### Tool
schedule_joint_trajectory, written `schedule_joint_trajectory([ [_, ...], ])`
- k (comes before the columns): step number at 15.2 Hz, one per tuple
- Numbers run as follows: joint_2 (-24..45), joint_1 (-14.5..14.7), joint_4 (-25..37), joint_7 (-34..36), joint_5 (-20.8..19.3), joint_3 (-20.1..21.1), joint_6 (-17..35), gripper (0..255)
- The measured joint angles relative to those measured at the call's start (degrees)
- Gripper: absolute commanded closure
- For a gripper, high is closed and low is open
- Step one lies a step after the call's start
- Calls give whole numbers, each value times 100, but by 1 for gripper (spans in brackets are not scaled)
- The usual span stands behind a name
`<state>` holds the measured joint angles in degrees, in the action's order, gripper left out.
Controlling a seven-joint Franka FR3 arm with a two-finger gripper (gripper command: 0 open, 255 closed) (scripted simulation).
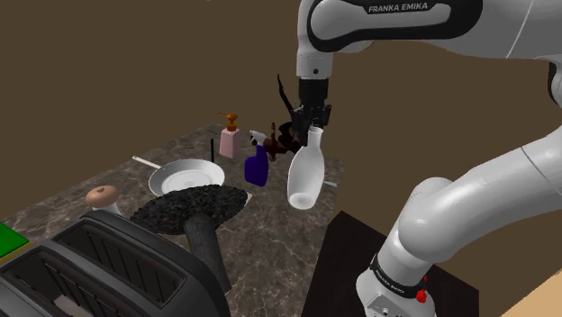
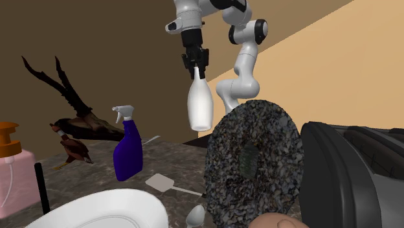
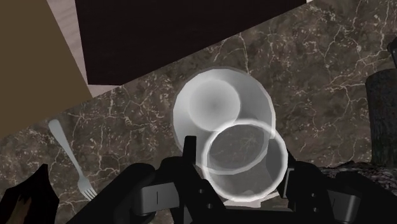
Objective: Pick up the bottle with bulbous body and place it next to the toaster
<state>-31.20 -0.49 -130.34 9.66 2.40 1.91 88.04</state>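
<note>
The white bottle (image 1: pixel 304 176) with a narrow neck and bulbous body hangs upright in the air above the marble counter (image 1: pixel 270 239). My gripper (image 1: pixel 312 122) is shut on its neck from above. In the second exterior view the gripper (image 2: pixel 195 61) clasps the top of the bottle (image 2: pixel 200 103), well above the counter. Looking down along the gripper (image 3: pixel 238 167), the bottle's mouth (image 3: pixel 238 149) sits between the black fingers (image 3: pixel 189 153), with its round body (image 3: pixel 213 105) below. The black toaster (image 1: pixel 117 270) stands at the shoulder view's lower left, far from the bottle, and also shows as the toaster (image 2: pixel 353 175).
Between bottle and toaster lies a dark speckled disc (image 1: pixel 189 207) on a black stem, with a white frying pan behind it. A blue spray bottle (image 1: pixel 257 167), a pink soap dispenser (image 1: pixel 231 137) and a brown antlered ornament (image 1: pixel 290 137) stand at the back. A fork (image 3: pixel 70 159) lies on the counter.
</note>
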Motion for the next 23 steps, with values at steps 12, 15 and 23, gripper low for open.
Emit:
schedule_joint_trajectory([
  [12, 138, 1, 1052, 37, -3, -6, -914, 255],
  [15, 204, -1, 1336, 41, -6, -11, -1132, 255],
  [23, 428, -4, 2161, 57, -11, -21, -1732, 255],
])
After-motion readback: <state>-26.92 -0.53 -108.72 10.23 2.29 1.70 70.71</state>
